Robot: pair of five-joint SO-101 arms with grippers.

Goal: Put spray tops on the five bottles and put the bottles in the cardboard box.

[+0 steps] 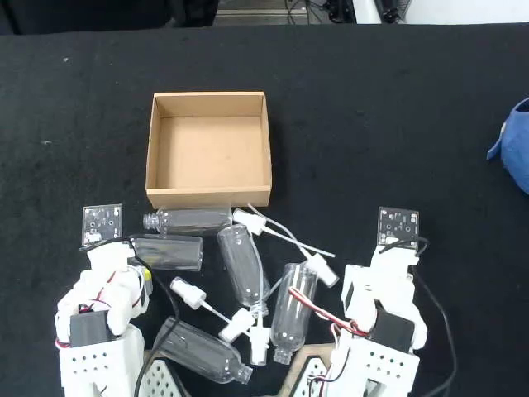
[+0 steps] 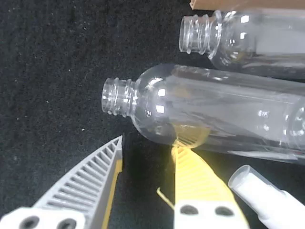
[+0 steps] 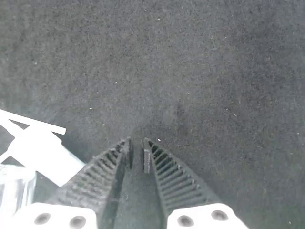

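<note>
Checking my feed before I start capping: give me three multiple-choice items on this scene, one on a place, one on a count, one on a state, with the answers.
1. Where is the box?
A. Beyond the bottles, on the side away from the arms.
B. Between the two arms.
C. On top of the bottles.

2. How many bottles lie on the table?
A. Three.
B. Five.
C. Seven.

3. The left tool is:
A. shut on a spray top.
B. shut on a bottle.
C. open.

Answers: 1 A, the high view shows it past the heap; 2 B, five clear bottles lie there; 3 C, its fingers stand apart beside a bottle.
</note>
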